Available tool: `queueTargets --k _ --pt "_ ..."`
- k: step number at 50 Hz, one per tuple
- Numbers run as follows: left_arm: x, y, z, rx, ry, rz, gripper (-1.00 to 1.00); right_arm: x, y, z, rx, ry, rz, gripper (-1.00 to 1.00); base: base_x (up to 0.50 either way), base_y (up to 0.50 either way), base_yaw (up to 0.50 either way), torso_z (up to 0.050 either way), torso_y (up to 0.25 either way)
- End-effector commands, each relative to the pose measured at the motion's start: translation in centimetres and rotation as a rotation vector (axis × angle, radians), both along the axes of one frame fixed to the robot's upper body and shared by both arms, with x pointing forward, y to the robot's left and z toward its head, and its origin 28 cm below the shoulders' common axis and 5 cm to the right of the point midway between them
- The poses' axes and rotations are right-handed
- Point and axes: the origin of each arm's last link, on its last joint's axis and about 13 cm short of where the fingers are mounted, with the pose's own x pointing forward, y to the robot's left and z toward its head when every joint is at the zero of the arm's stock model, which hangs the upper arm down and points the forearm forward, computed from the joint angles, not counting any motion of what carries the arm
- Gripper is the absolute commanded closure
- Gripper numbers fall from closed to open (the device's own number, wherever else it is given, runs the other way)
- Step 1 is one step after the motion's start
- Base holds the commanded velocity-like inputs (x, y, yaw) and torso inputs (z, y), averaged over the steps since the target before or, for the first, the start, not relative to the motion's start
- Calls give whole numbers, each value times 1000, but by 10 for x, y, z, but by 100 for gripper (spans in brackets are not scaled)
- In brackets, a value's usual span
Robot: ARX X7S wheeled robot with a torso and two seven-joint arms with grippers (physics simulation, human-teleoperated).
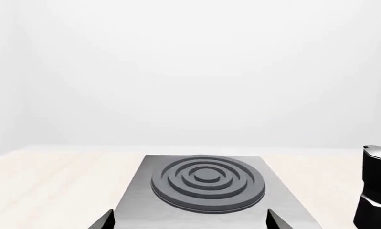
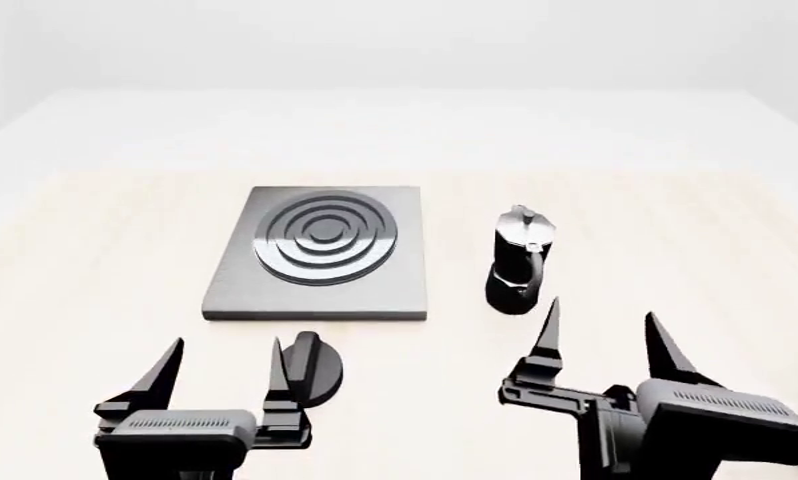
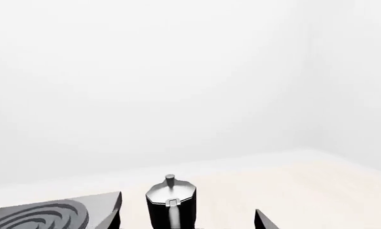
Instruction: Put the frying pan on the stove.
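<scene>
1. Stove point(image 2: 322, 255) lies flat on the table point(image 2: 92, 250), far from us and left of centre, its burner bare.
2. We see the pot point(image 2: 519, 260) upright just right of it.
3. Our left gripper point(image 2: 220, 372) and right gripper point(image 2: 605, 345) hover near, both spread wide, holding nothing.
4. A knob point(image 2: 314, 368) sits beside the left gripper.
</scene>
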Motion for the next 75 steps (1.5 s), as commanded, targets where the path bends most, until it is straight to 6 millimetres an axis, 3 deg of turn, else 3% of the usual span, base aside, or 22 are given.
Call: queueTargets --k 1,19,25,59,64,65,66,75 --pt "0 0 0 0 -4 2 -100 10 -1 10 44 -9 -257 -100 0 0 0 0 0" --pt "-1 0 0 -7 -1 -2 -100 22 3 16 199 -68 -516 -100 0 0 0 0 0" --pt "0 0 0 -8 0 -2 -100 25 4 16 144 -66 -634 -100 0 0 0 0 0" --pt "-1 1 2 -14 -3 -1 -100 25 -2 20 319 -112 -879 -100 0 0 0 0 0" --pt "-1 1 1 -13 -5 0 -100 30 -6 23 350 -108 -937 -100 0 0 0 0 0" --pt "-3 3 4 -30 -17 1 -100 55 -19 13 363 -46 -1115 -100 0 0 0 0 0" --pt "-3 3 4 -30 -17 1 -100 57 -19 8 348 -22 -1120 -100 0 0 0 0 0" --pt "-4 3 4 -31 -19 1 -100 59 -20 9 349 -22 -1122 -100 0 0 0 0 0"
